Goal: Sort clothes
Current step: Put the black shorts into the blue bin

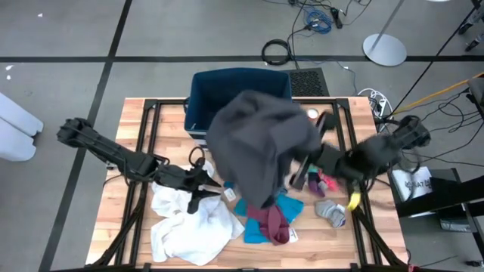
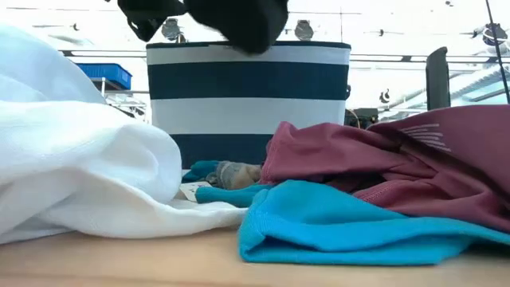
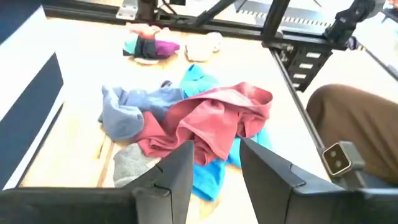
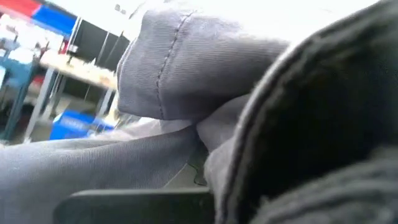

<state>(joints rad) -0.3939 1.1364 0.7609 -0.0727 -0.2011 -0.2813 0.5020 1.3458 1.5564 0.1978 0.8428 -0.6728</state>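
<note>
Grey garment (image 1: 261,143) hanging lengthwise from right gripper (image 1: 302,175)

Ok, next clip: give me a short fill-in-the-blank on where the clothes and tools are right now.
1. The right tool holds up the dark ____ garment.
2. That garment hangs over the navy striped ____.
3. The maroon garment lies on the bright ____ one.
4. The left tool, empty, has its fingers ____.

Missing words: grey; bin; blue; open

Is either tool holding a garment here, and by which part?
The right tool grips the dark grey garment at its right edge; the left tool holds nothing.
</note>
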